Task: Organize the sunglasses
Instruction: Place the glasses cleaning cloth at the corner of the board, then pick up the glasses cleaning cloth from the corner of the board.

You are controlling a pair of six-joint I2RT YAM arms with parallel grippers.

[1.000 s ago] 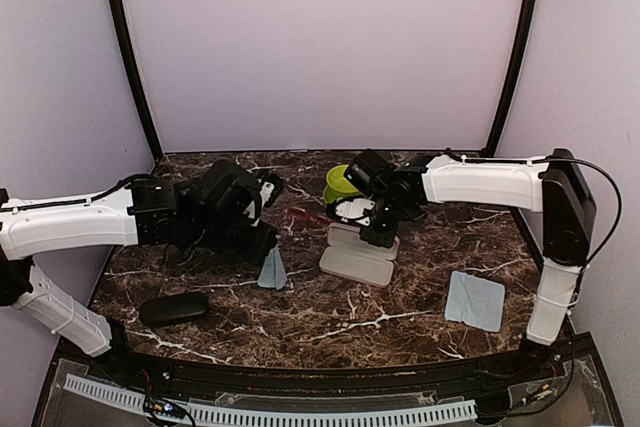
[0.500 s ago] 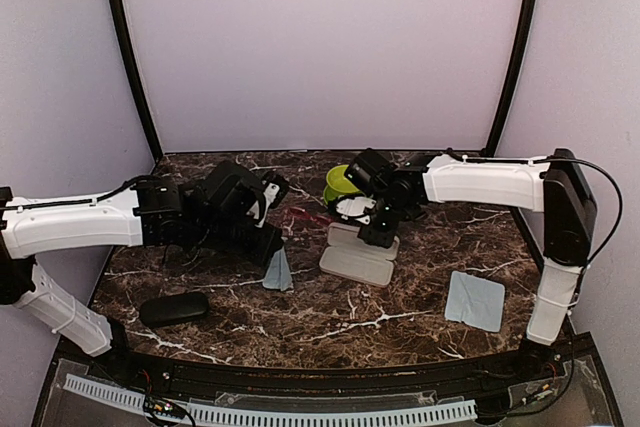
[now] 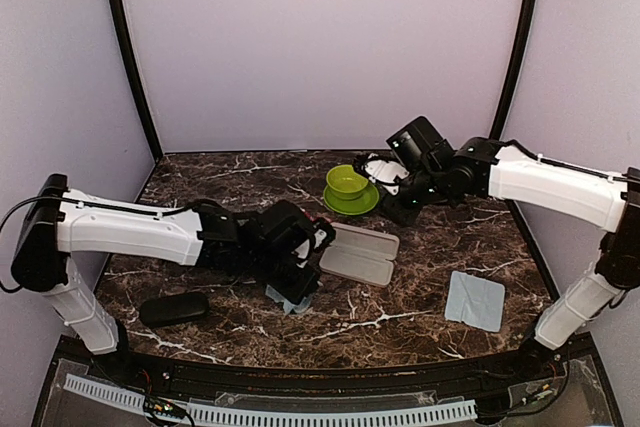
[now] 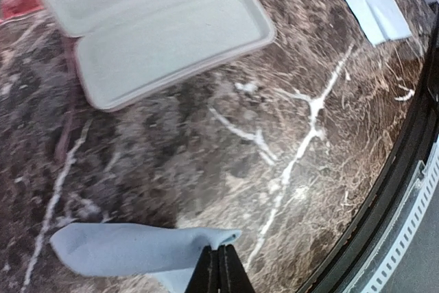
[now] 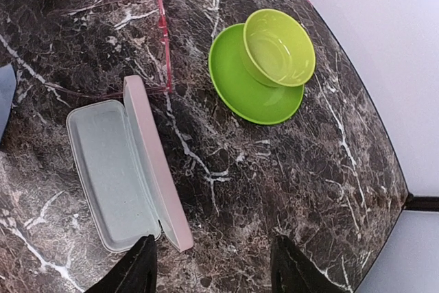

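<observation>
Dark brown marble veined in white forms the table (image 3: pixel 400 332), enclosed by plain lavender walls (image 3: pixel 320 47). 2 arms work over it. The left gripper (image 4: pixel 219 265) has its fingers pressed together on the corner of a folded blue cloth (image 4: pixel 130 248), which lies at the near-middle of the table and is 1 of 2 cloths. The other, a flat blue cloth (image 3: pixel 474 299), lies well apart at the near right. The right gripper (image 5: pixel 216 272) hangs above the marble with its 2 fingers (image 5: pixel 140 269) spread and nothing between them. 1 pair of sunglasses is in view: the red sunglasses (image 5: pixel 130 39), a thin red frame resting on the marble just beside 1 short end of the pink case (image 5: pixel 116 169), near the green plate and apart from both grippers. In the left wrist view this pair is only a red blur at the upper left edge. 2 cases are present. The pink case lies open at mid-table with 1 shell flat, the other tilted up from the hinge, and its pale lining up. The black case (image 3: pixel 173 308) lies shut at the near left, well apart from the rest. 1 green bowl (image 5: pixel 278 46) stands on 1 green plate (image 5: pixel 240 97) toward the back of the table, beside the right arm (image 3: pixel 545 182). The left arm (image 3: pixel 130 232) reaches from the left edge toward the middle.
</observation>
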